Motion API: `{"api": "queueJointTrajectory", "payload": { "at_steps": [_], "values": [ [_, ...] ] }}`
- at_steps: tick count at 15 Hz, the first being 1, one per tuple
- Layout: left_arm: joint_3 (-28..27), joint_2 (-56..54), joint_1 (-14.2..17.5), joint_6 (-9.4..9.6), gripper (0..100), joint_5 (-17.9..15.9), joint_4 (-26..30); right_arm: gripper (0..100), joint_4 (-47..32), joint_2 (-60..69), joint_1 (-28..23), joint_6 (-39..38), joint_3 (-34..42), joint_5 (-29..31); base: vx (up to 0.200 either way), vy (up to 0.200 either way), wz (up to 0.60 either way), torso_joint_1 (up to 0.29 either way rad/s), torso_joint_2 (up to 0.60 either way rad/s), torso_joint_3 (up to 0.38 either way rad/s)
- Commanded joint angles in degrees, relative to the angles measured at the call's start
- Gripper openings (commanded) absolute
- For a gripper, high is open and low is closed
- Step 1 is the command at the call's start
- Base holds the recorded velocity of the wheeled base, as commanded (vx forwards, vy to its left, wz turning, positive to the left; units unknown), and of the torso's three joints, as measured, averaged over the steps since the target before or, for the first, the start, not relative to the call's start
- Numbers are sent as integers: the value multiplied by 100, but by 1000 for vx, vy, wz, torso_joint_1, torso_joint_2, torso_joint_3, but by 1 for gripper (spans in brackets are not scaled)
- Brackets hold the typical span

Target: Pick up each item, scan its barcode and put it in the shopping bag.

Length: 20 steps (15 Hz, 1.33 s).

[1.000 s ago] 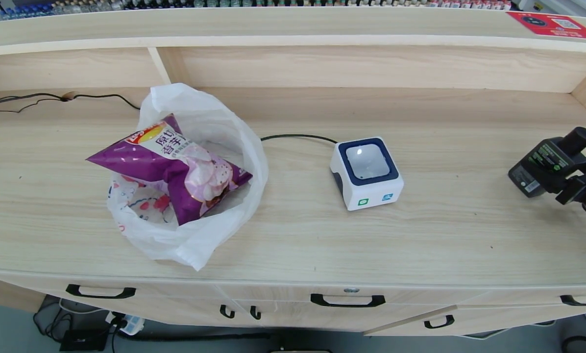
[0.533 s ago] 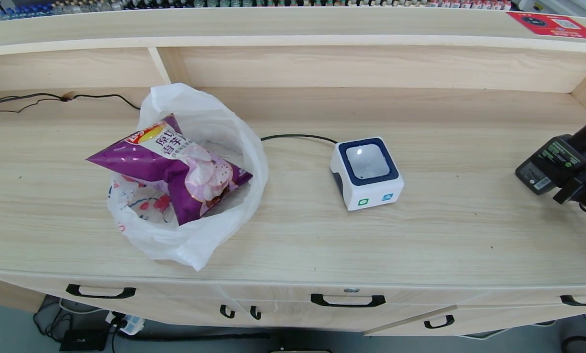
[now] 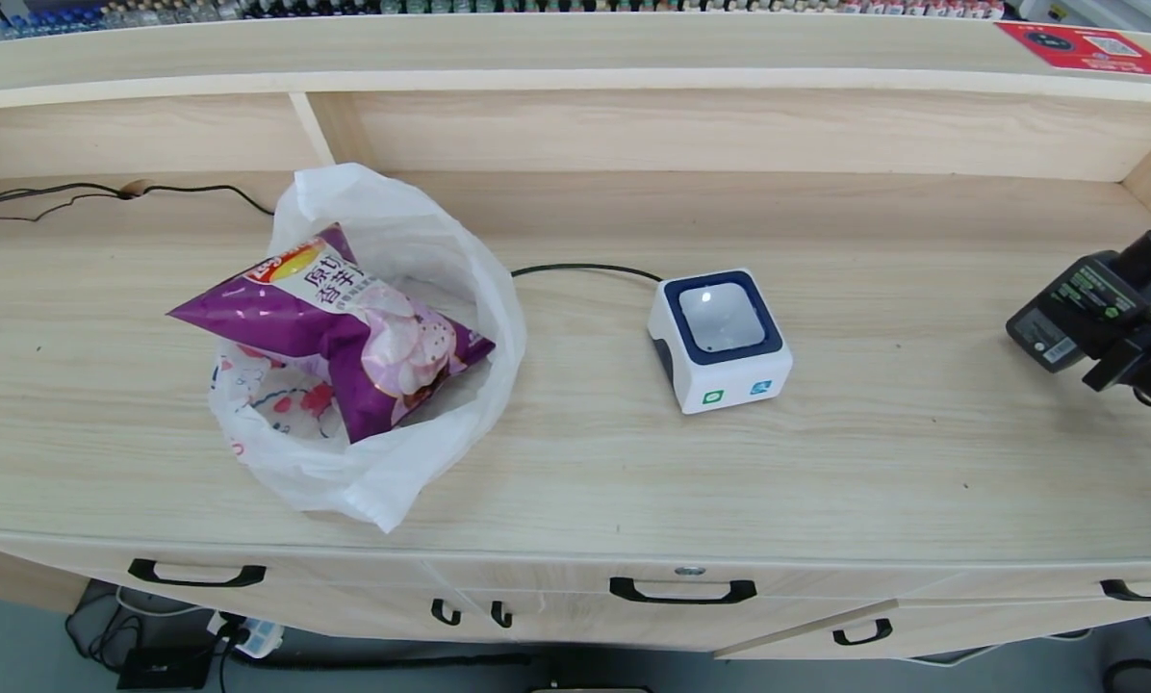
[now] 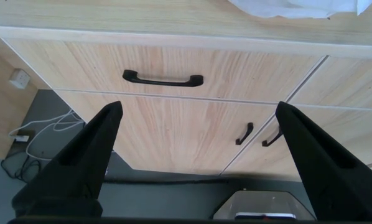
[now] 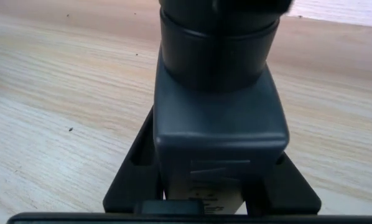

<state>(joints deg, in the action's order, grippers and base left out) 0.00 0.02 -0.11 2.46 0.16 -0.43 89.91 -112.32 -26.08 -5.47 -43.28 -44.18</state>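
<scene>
While my right jaws carry it: right gripper [image 3: 1129,346] clenched on the dark bottle [image 3: 1076,313], right edge of the frame, over the surface [image 3: 874,462].
Left jaws: left gripper [image 4: 198,118] spread wide, grasping nothing, facing the drawer fronts [image 4: 80,68].
Scanner [image 3: 720,339]: frame centre, window up, well apart from the bottle.
Shopping bag [image 3: 373,481]: left of centre, purple crisp packet [image 3: 345,327] inside.
Next, as I judge: bring the bottle over the window, barcode turned down, and pause.
</scene>
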Motion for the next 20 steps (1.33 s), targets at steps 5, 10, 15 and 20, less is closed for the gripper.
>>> {"api": "queueJointTrajectory", "payload": {
  "at_steps": [5, 10, 15, 20],
  "values": [
    [0, -2, 2, 9, 100, 2, 16, 0, 9, 1564, 516, -349, 935, -3, 0, 0, 0, 0, 0, 0],
    [0, -2, 2, 0, 100, 2, 16, 0, 9, 3208, 1781, -806, 2227, 138, 0, 0, 0, 0, 0, 0],
    [0, -2, 2, 26, 100, 2, 8, 0, 9, 3788, 2906, -1685, 2429, -29, 0, 0, 0, 0, 0, 0],
    [0, -2, 2, 35, 100, 2, -1, 0, 9, 3630, 4295, -1870, 2561, -829, 0, 0, 0, 0, 0, 0]
  ]
}}
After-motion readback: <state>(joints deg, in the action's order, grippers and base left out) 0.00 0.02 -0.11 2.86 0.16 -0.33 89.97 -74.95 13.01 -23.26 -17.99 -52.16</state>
